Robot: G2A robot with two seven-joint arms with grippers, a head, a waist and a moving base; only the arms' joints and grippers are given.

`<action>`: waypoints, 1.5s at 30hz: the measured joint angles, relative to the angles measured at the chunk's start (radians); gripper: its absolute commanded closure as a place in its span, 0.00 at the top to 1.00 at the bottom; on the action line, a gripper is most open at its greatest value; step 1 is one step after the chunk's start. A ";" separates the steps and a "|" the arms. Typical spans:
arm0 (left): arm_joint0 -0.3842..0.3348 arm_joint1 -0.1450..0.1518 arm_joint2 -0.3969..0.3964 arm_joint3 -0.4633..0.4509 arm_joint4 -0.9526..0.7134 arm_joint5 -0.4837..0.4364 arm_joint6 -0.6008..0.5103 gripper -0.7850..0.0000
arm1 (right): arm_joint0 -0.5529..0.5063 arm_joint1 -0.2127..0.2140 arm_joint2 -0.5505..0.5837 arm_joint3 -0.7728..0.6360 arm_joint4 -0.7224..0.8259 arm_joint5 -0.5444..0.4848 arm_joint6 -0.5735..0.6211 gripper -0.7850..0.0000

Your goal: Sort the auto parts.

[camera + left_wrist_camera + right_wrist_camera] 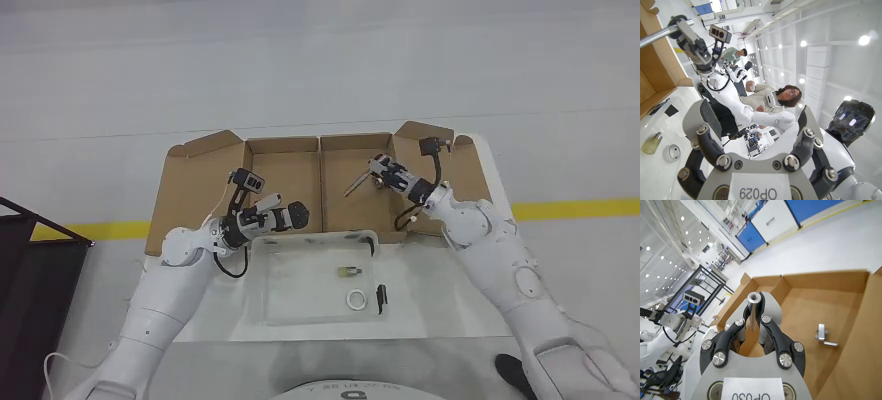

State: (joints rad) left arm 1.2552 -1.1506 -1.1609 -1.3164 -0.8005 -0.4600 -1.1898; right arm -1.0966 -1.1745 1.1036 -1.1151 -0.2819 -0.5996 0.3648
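My right gripper point(754, 308) is shut on a slim metal rod point(754, 298) with a threaded end, held above the right cardboard box point(350, 210). In the top view that gripper point(376, 171) hangs over the box's middle and the rod point(357, 184) juts out toward the divider. My left gripper point(757, 121) is open and holds nothing; it hovers point(297, 215) near the front edge of the left cardboard box point(275, 180). A clear tray point(300, 300) in front holds a yellowish cylinder point(348, 271), a white ring point(356, 299) and a black clip point(381, 294).
One small metal bracket lies on the right box's floor. The boxes' flaps point(195, 150) stand open around the rims. In the left wrist view the cylinder point(651, 144) and the ring point(672, 153) lie off to the lower left of the open fingers point(710, 117).
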 measured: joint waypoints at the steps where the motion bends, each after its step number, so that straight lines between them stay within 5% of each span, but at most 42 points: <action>1: 0.000 0.000 0.000 0.000 0.000 0.000 0.000 1.00 | 0.014 -0.003 -0.013 0.018 0.017 0.003 0.036 0.00; 6: 0.000 0.000 0.000 0.000 0.000 0.000 0.000 1.00 | 0.068 -0.015 -0.063 0.097 0.085 0.031 0.217 0.00; 12: 0.000 0.000 0.000 0.000 0.000 0.000 0.000 1.00 | 0.098 -0.017 -0.078 0.129 -0.013 0.108 0.195 0.00; 13: 0.000 0.000 0.000 0.000 0.000 0.000 0.000 1.00 | 0.100 -0.018 -0.080 0.130 -0.034 0.122 0.179 0.07; 17: 0.000 0.000 0.000 0.000 0.000 0.000 0.000 1.00 | 0.102 -0.018 -0.086 0.122 -0.138 0.178 0.098 1.00; 31: 0.000 0.000 0.000 0.000 0.000 0.000 0.000 1.00 | 0.014 0.013 0.041 -0.052 -0.223 0.163 -0.118 1.00; 40: 0.000 0.000 0.000 0.000 0.000 0.000 0.000 1.00 | -0.217 0.048 0.196 -0.338 0.011 -0.191 -0.207 1.00; 45: 0.000 0.000 0.000 0.000 0.000 0.000 0.000 1.00 | -0.264 0.055 0.225 -0.366 0.099 -0.251 -0.174 1.00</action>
State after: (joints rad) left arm 1.2552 -1.1506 -1.1609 -1.3164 -0.8005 -0.4600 -1.1898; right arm -1.3605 -1.1191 1.3290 -1.4814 -0.1833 -0.8502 0.1907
